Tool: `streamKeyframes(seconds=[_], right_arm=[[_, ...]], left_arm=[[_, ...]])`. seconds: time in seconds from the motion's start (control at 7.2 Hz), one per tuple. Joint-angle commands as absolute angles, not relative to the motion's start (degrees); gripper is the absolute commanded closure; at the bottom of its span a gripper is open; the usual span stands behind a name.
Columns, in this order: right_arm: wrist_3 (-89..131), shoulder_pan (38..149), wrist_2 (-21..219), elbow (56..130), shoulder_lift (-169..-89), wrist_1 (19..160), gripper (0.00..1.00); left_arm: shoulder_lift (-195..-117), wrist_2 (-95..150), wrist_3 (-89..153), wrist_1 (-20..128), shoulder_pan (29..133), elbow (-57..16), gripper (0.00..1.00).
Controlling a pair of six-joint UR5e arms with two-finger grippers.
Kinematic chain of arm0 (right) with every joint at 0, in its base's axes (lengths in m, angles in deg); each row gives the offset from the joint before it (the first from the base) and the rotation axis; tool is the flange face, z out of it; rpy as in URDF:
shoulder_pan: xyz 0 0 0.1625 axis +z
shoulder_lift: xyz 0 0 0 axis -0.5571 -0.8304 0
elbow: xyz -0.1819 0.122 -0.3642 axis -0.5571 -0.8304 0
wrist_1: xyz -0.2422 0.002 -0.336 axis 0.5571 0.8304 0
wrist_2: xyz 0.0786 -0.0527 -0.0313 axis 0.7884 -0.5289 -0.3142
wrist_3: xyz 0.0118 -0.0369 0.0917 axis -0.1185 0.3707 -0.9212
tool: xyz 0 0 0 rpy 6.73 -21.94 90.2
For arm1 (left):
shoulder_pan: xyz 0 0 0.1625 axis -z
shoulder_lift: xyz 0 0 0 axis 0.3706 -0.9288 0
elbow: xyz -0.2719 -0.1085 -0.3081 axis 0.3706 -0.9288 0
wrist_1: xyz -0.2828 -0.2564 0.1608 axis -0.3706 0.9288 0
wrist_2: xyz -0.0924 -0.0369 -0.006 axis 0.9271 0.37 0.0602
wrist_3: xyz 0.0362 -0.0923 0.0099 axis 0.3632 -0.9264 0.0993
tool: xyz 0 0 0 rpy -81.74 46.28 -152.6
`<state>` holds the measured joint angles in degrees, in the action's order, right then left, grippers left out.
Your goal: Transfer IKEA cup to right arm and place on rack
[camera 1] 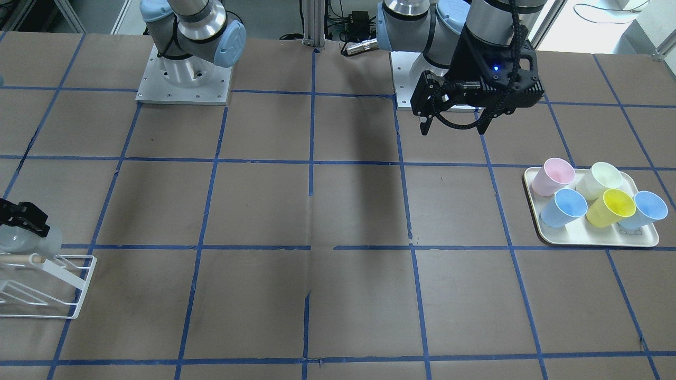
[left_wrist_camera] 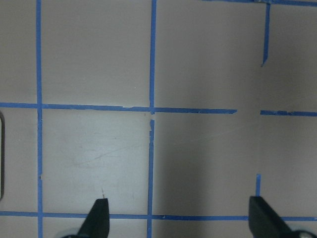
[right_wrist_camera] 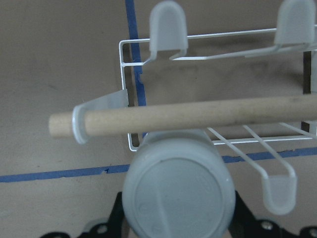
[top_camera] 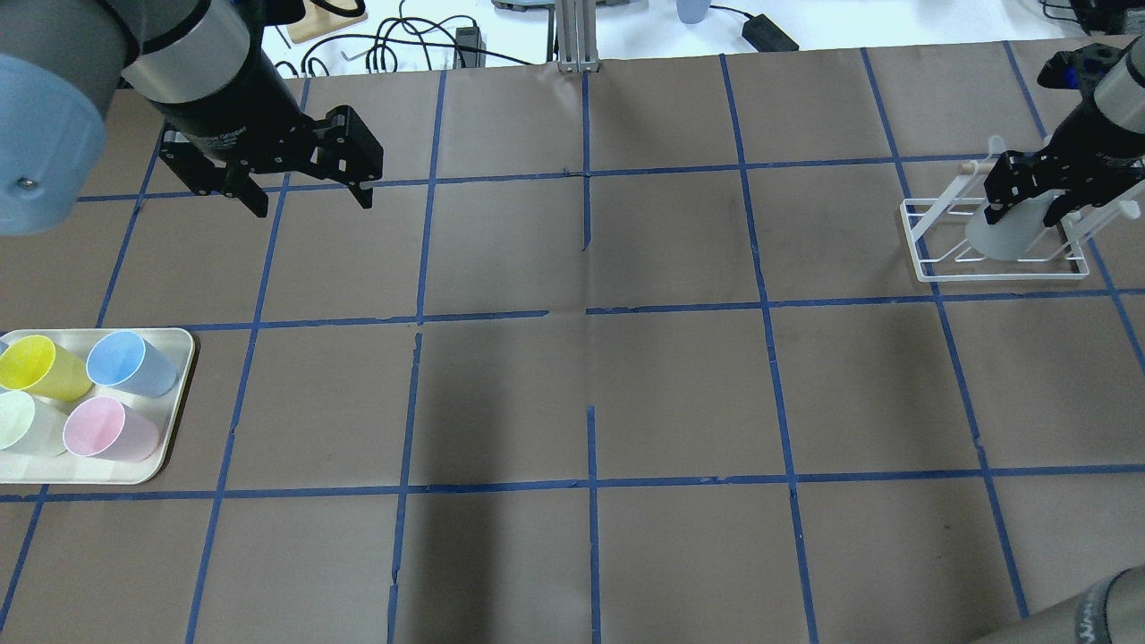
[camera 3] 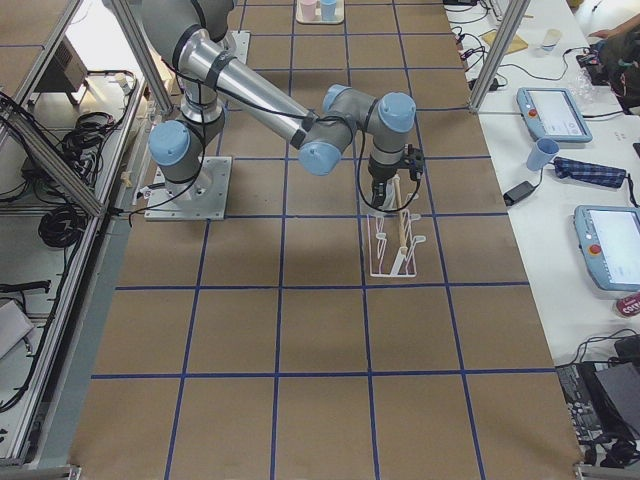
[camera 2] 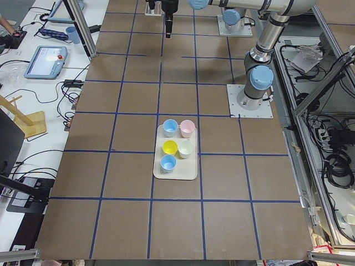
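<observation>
Two hands, two different states. My right hand [top_camera: 1029,207] is clenched around the IKEA cup [top_camera: 1006,234], one finger on each side of its pale grey wall. I hold the cup upside down, with its flat base [right_wrist_camera: 178,196] facing my wrist camera and its mouth pointing down into the rack [top_camera: 930,255]. The rack is white wire and stands on the desk [top_camera: 680,385] at the far right edge of the overhead view. Its wooden dowel [right_wrist_camera: 198,116] runs crosswise just beyond the cup's base, very close to it, but I cannot tell whether the two touch. I also cannot tell whether the cup's rim rests on a prong or on the wire floor. My right arm [camera 3: 255,92] stretches out long from its base to get there.

My left hand [top_camera: 311,204] is released, with its fingers [left_wrist_camera: 99,218] spread wide and nothing between them. It hangs above bare brown desk crossed by blue tape lines, well apart from the rack and on the opposite side.

Near that left hand, toward the desk's edge, sits a cream tray [top_camera: 174,402]. It carries five cups standing upright side by side: a pink cup [camera 1: 552,177], a whitish cup [camera 1: 599,179], a yellow cup [camera 1: 612,207] and two light blue cups [camera 1: 564,207].
</observation>
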<state>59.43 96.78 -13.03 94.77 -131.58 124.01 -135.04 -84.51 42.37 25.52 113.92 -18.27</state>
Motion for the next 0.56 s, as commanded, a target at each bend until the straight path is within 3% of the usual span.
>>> streamKeyframes(seconds=[0.0, 0.28, 0.42], right_arm=[[59.43, 96.79, -13.12, 94.77, -131.32, 124.00, 0.29], [59.51, 96.79, -13.03, 94.77, -131.40, 124.00, 0.03], [59.52, 96.79, -13.12, 94.69, -131.40, 124.00, 0.00]], left_arm=[[-135.14, -83.68, 41.88, 25.46, 113.78, -18.19, 0.00], [-134.70, -83.59, 42.05, 25.29, 113.78, -18.80, 0.00], [-134.70, -83.50, 42.05, 25.11, 113.78, -18.71, 0.00]])
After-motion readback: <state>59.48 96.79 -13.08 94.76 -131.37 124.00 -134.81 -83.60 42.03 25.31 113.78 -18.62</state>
